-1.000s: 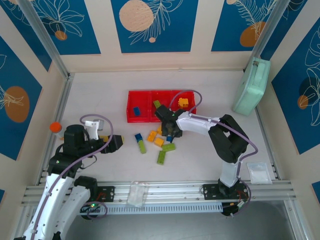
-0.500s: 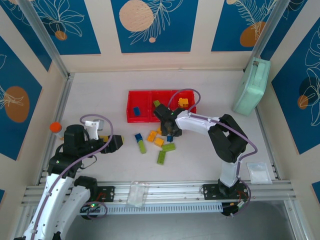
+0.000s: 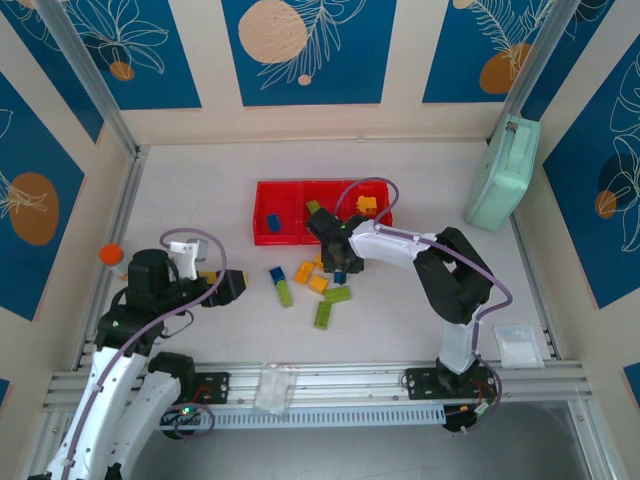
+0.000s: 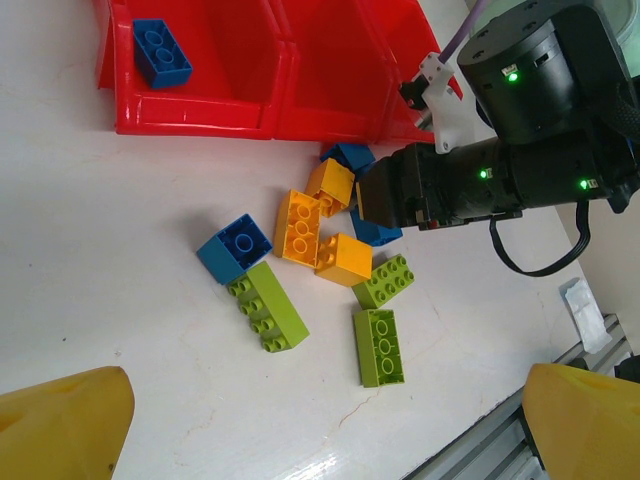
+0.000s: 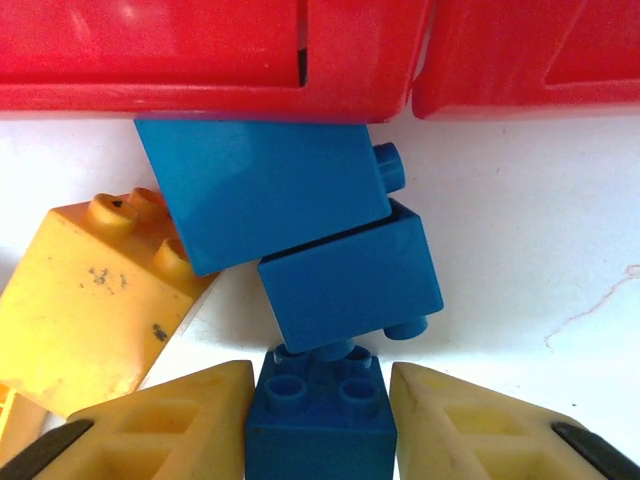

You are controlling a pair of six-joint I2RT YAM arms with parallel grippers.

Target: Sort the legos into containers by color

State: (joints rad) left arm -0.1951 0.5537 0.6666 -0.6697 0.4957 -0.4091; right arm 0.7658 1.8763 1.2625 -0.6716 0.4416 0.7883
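The red containers [image 3: 258,228] stand in a row mid-table, with a blue lego [image 4: 161,52] in the left bin. Loose legos lie in front of them: a blue square [image 4: 234,247], a long lime one [image 4: 267,306], orange ones [image 4: 302,226] and two more lime ones [image 4: 379,346]. My right gripper [image 5: 320,375] is down among them, just before the bins' front wall [image 5: 200,60]. It is closing on a small blue brick [image 5: 320,420], with both pads at its sides. Two more blue bricks [image 5: 265,190] lean together beyond it. My left gripper [image 4: 320,430] hovers open at the left [image 3: 235,287].
A mint-green case [image 3: 503,172] leans at the right wall. An orange-capped bottle [image 3: 110,254] sits by the left wall. Clear plastic bags lie at the near right [image 3: 520,343] and on the front rail [image 3: 273,388]. A yellow lego [image 3: 367,205] lies in the right bin.
My right gripper's fingers have drawn in around the small blue brick, but its arm has not shifted. The left arm has not moved.
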